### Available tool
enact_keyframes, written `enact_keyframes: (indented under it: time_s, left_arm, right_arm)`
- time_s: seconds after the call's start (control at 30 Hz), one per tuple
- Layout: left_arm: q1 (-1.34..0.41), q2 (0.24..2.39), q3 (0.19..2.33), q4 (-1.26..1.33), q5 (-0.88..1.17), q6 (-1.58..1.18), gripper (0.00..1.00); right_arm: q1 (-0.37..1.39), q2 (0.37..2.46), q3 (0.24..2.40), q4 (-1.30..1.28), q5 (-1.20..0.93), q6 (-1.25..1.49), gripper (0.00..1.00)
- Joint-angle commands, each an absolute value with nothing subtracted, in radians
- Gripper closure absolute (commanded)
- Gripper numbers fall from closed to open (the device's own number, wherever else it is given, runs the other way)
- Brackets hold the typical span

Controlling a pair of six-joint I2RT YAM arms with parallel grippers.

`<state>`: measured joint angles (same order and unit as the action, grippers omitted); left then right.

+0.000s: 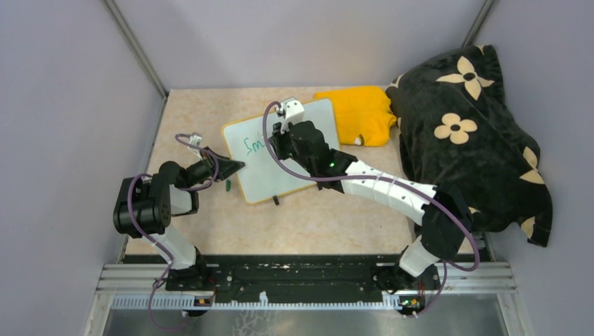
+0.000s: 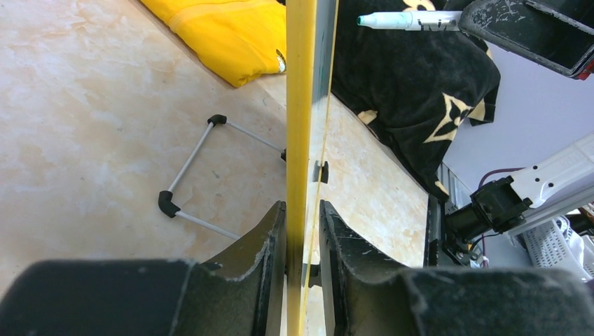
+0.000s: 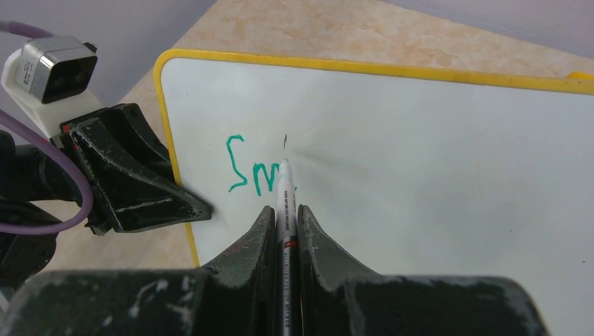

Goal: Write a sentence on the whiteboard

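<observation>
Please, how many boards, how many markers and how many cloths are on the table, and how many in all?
Boards: 1, the whiteboard
Markers: 1, the marker
Cloths: 2, the yellow cloth and the black flowered cloth
Total: 4

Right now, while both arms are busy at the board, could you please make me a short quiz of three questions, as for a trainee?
1. True or false: the left pincer is closed on the yellow edge of the whiteboard.
2. What does the right pincer hold? A) a folded cloth B) a marker C) nothing
3. Fill in: the green writing on the whiteboard starts with the letter ___.

Key: 1 true; 2 B; 3 S.
</observation>
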<state>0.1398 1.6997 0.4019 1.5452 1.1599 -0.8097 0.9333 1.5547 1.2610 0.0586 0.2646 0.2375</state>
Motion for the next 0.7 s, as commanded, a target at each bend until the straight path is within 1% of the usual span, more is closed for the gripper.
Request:
enact_keyframes:
  time_s: [0.0,0.67]
  left_arm:
    - [0.134,1.685,0.421,1.601,1.164,-0.782,0.71]
    - [0.133,1.681,0.422,1.598,1.163,-0.781,0.73]
  right_arm:
    - [0.928,1.568,1.321,0.097,0.275,0.238,1.00]
    - [0.919,1.575,1.292,0.104,0.310,0.239,1.00]
